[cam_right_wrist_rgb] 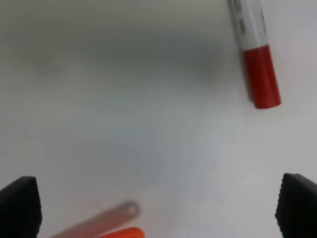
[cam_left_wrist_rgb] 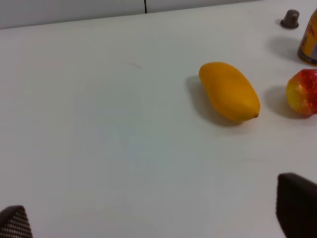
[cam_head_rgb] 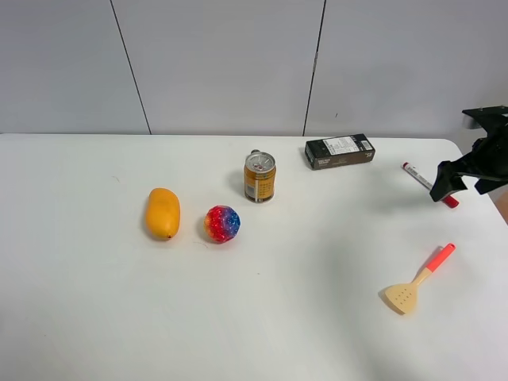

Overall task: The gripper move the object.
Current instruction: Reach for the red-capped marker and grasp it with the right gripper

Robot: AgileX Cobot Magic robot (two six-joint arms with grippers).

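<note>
Well, the white marker pen (cam_head_rgb: 417, 176) lies flat on the white tabletop (cam_head_rgb: 317, 333) near the right edge of the high view. It slants from upper left to lower right, with its red cap (cam_head_rgb: 451, 202) at the lower end. The right gripper (cam_head_rgb: 444, 184) hangs over the capped half and hides part of the barrel in that view.

In the blurred right wrist view this gripper (cam_right_wrist_rgb: 158, 208) stands wide, its two black fingertips (cam_right_wrist_rgb: 20, 206) far apart with bare tabletop between them. The pen (cam_right_wrist_rgb: 250, 29) lies outside that gap, and neither fingertip touches it. A blurred bit of the spatula (cam_right_wrist_rgb: 124, 232) shows between the fingertips.

In the high view the spatula (cam_head_rgb: 419, 279), with its beige slotted blade and orange-red handle, sits at the lower right, well apart from the pen. A black box with a white label (cam_head_rgb: 340, 151) lies right of centre toward the far edge. An upright can (cam_head_rgb: 259, 176) stands to its left. Lower down, left of centre, a mango (cam_head_rgb: 162, 213) lies just beside a multicoloured ball (cam_head_rgb: 222, 224).

The left gripper (cam_left_wrist_rgb: 154, 220) is also spread wide and holds nothing. Its wrist view takes in the mango (cam_left_wrist_rgb: 229, 91), the ball (cam_left_wrist_rgb: 303, 92) and an edge of the can (cam_left_wrist_rgb: 309, 39).
</note>
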